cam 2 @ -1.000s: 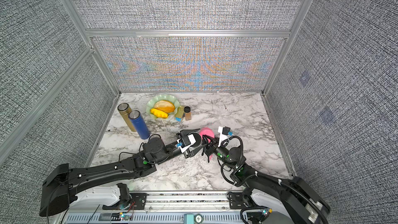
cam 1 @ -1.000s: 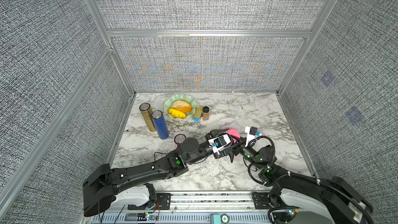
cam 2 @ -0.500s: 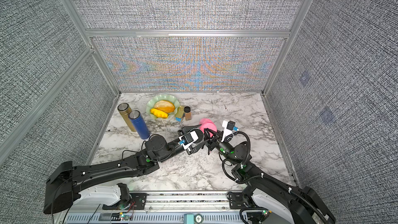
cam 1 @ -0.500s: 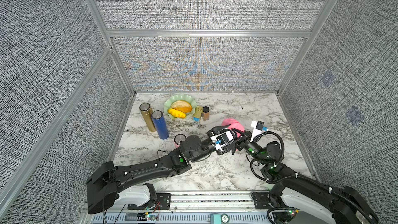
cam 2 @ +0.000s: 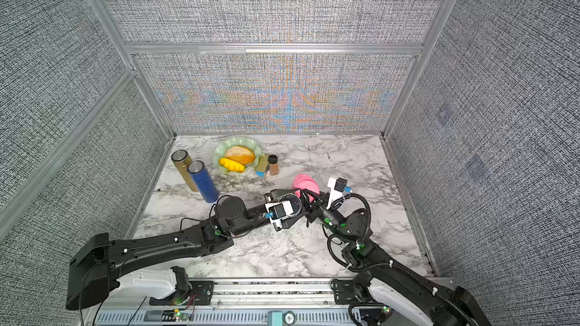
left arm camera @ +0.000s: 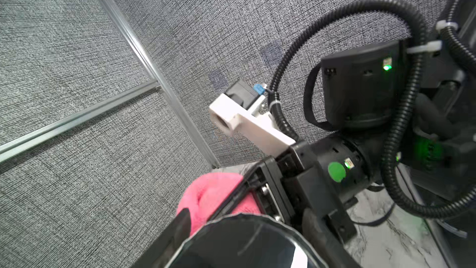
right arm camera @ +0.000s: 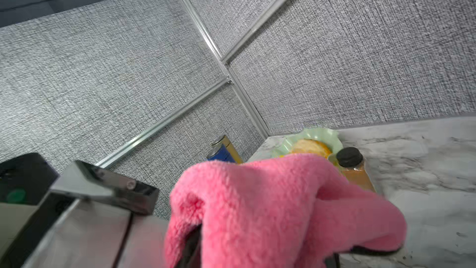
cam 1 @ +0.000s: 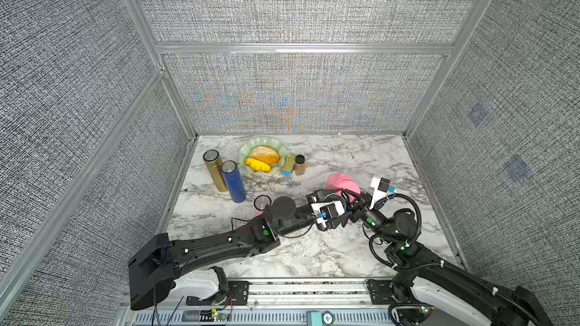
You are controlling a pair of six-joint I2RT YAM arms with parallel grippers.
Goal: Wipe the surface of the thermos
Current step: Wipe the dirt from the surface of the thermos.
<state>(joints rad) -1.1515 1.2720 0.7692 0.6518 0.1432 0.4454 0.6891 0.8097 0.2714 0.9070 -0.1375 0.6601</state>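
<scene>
The left tool is clamped on the thermos, nearer the robot than the green plate; the right tool pinches a pink cloth just beside it. Whether cloth touches thermos is unclear.

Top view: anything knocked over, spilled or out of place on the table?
Nothing stands out. The gold thermos and blue thermos stand upright beside the green plate, both spice jars are upright, no spill shows. The pink cloth is bunched in the jaws of the right gripper, next to the held thermos in the left gripper.
</scene>
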